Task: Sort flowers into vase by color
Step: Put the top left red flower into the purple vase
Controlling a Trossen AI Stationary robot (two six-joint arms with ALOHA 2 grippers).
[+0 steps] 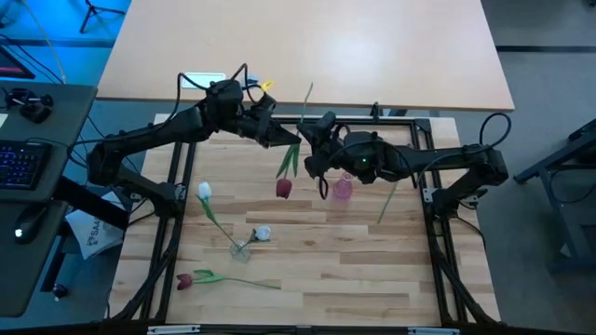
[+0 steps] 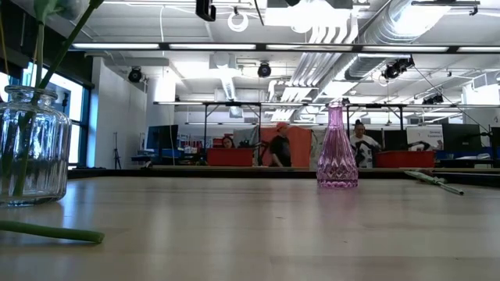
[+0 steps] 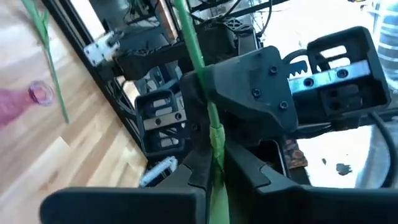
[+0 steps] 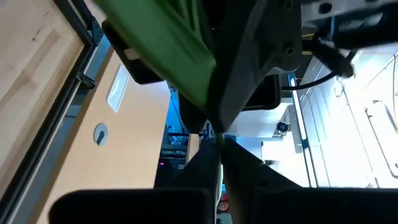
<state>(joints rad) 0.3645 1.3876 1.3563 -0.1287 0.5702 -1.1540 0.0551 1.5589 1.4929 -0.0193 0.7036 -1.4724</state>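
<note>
A dark red tulip (image 1: pixel 283 188) is held in the air between both arms, above the far middle of the table; its thin stem (image 1: pixel 304 104) runs toward the far edge and its leaves (image 1: pixel 289 160) hang near the head. My left gripper (image 1: pixel 291 140) and my right gripper (image 1: pixel 306 137) are both shut on this stem, close together. Two white tulips (image 1: pixel 205 191) (image 1: pixel 264 233) stand with their stems in a clear glass jar (image 1: pixel 240 249) (image 2: pixel 31 144). The second dark red tulip (image 1: pixel 184 279) lies flat near the left front. A pink glass vase (image 1: pixel 343 189) (image 2: pixel 337 148) stands upright. My left gripper pinches the red tulip's stem (image 3: pixel 216 138) between its two fingers, around mid-length, coming from the table's left with the fingers across the stem. The tulip is lifted clear of the table. My right gripper pinches the same stem (image 4: pixel 219 152) between its two fingers, just beside the left gripper, coming from the table's right, fingers across the stem. A broad green leaf (image 4: pixel 158 40) shows just beyond its fingers.
A loose green stem (image 1: pixel 386 200) (image 2: pixel 433 181) lies on the table right of the pink vase. A black metal frame (image 1: pixel 433 200) borders the wooden top. People and red bins show in the room behind, far from the table.
</note>
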